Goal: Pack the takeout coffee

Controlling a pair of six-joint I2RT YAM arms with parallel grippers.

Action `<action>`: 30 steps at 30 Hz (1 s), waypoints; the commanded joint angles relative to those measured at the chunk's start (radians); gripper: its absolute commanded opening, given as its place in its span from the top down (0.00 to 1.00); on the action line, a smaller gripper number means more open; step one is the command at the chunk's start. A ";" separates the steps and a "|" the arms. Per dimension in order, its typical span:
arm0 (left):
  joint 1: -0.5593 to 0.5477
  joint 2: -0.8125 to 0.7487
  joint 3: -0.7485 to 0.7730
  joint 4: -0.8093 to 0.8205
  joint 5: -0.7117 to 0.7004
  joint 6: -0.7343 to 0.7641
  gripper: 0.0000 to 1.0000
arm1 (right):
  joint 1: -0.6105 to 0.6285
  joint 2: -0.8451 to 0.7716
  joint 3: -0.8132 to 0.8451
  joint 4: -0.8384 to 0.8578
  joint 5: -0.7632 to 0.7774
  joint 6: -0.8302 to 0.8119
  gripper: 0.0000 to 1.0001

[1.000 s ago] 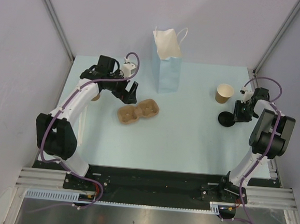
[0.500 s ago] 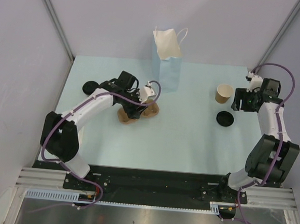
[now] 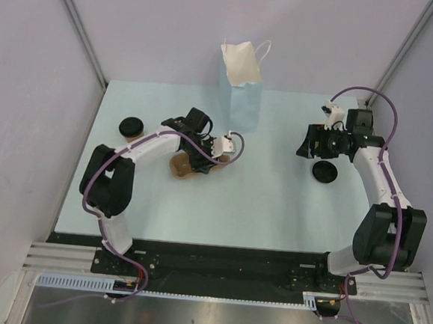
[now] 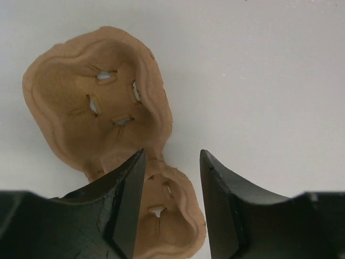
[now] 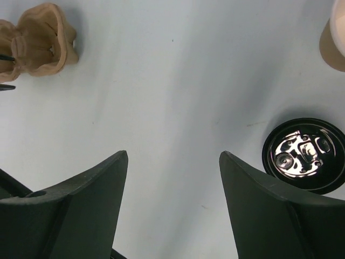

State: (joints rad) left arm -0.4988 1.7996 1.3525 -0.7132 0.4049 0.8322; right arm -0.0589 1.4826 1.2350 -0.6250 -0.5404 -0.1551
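Note:
An open tan paper cup (image 5: pixel 335 46) shows at the top right edge of the right wrist view; the right wrist hides it from above. Its black lid (image 3: pixel 324 170) lies flat beside it, also seen as lid (image 5: pixel 304 156). My right gripper (image 5: pixel 173 154) hangs open over bare table, left of the lid, gripper (image 3: pixel 308 143). A second cup with a black lid on it (image 3: pixel 131 127) stands at the far left. My left gripper (image 4: pixel 172 154) is open and straddles the side rim at the middle of the brown pulp carrier (image 4: pixel 91 97), one finger inside a well, the other outside the rim.
The tall light-blue paper bag (image 3: pixel 241 93) with white handles stands open at the back middle. The carrier (image 3: pixel 180 167) lies left of centre, just in front of the bag. Grey walls close in both sides of the pale table (image 3: pixel 266 203).
The left arm moved down onto the carrier, its jaws narrowing. The right gripper opened, left the black lid and moved back and left over the open cup.

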 commanded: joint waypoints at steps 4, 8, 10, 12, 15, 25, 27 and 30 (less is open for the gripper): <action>0.000 0.038 0.054 0.043 0.064 0.108 0.53 | -0.001 -0.002 -0.019 -0.008 -0.038 0.017 0.26; 0.000 0.053 0.053 0.057 0.072 0.114 0.55 | -0.001 0.001 -0.022 -0.007 -0.043 0.023 0.26; 0.000 0.063 0.054 0.058 0.072 0.120 0.59 | -0.001 0.002 -0.023 -0.005 -0.046 0.025 0.26; 0.002 0.070 0.056 0.058 0.068 0.128 0.61 | -0.001 0.007 -0.022 -0.002 -0.046 0.026 0.26; 0.000 0.083 0.056 0.054 0.061 0.139 0.65 | -0.002 0.013 -0.022 -0.004 -0.049 0.028 0.26; 0.000 0.049 0.050 0.078 0.098 0.094 1.00 | -0.001 0.016 -0.022 0.002 -0.072 0.034 0.26; 0.000 0.023 0.060 0.075 0.103 0.038 1.00 | 0.001 0.015 -0.022 0.007 -0.091 0.041 0.26; 0.002 -0.025 0.060 0.086 0.147 -0.089 1.00 | 0.013 0.018 -0.022 0.019 -0.153 0.077 0.28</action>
State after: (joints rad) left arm -0.4988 1.8790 1.3720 -0.6510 0.4568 0.8879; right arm -0.0589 1.4998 1.2098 -0.6312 -0.6060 -0.1234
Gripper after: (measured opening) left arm 0.019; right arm 0.730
